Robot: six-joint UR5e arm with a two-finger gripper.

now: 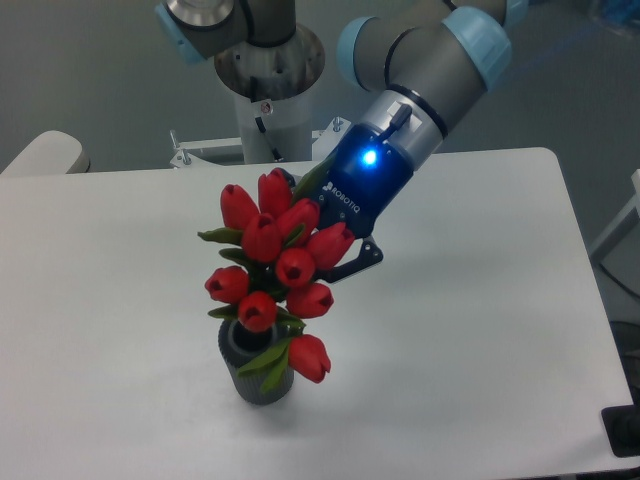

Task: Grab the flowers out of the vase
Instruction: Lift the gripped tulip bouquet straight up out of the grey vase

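Honestly, tulips (275,275) hide the gripper (318,268) fingertips, so can't tell its grip; body reads ROBOTIQ, stems in vase (256,372) unseen.

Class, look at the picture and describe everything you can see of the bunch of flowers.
The flowers are a bunch of about ten closed red tulip buds with green leaves, looking artificial. The bunch stands roughly upright, leaning slightly, its lower end over the mouth of the dark grey ribbed vase on the white table. The stems are hidden. The gripper reaches in from behind on the right, its jaws hidden among the buds, so the hold itself cannot be seen.
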